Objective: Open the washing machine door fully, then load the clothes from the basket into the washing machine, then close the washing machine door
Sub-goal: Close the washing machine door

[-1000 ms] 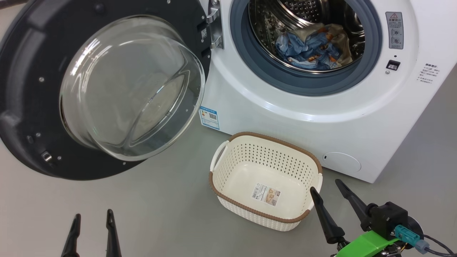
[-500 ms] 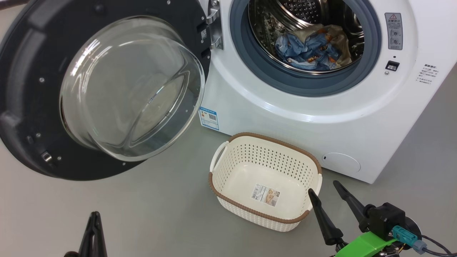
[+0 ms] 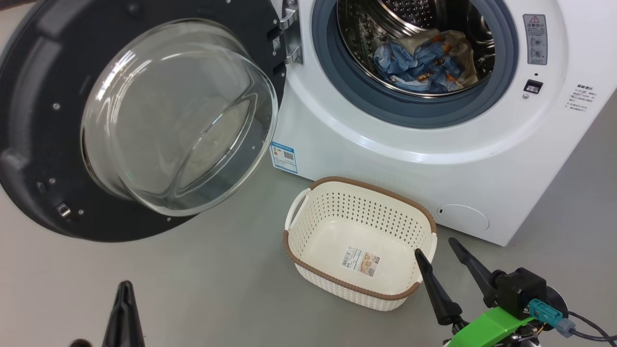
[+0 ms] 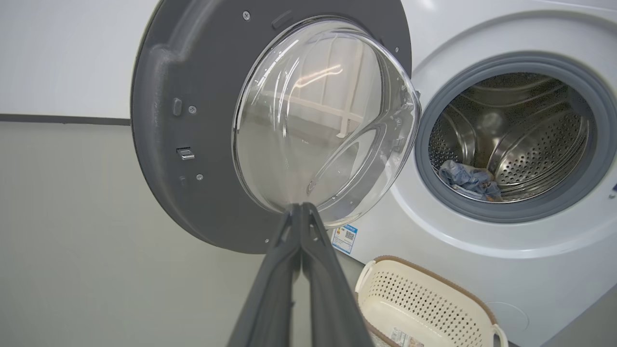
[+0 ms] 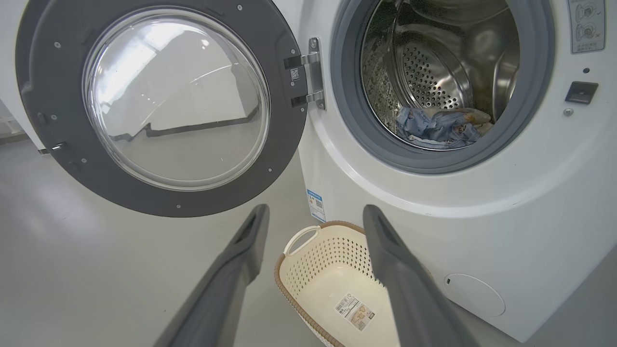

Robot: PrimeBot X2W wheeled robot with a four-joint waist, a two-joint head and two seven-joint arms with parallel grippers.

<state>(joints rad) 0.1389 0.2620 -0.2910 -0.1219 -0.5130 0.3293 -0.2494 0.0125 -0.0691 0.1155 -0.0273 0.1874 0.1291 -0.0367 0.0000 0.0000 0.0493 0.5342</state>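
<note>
The washing machine (image 3: 434, 164) stands with its round black door (image 3: 43, 120) swung wide open to the left. The clothes (image 3: 424, 60) lie inside the steel drum, blue with orange prints, and also show as clothes (image 5: 441, 127) and clothes (image 4: 467, 179). The cream basket (image 3: 359, 243) sits on the floor before the machine, holding nothing but its label. My left gripper (image 3: 124, 289) is shut on nothing at the lower left, fingers pressed together, pointing at the door's glass bowl (image 4: 323, 120). My right gripper (image 3: 438, 248) is open beside the basket's right end.
Grey floor (image 3: 217, 289) spreads in front of the machine and under the open door. A blue energy sticker (image 3: 283, 157) marks the machine's lower left corner, and a round service flap (image 3: 462, 218) sits low at its right.
My left gripper's fingers have come together from open to shut. The right gripper has shifted only slightly, and the view has moved a little.
</note>
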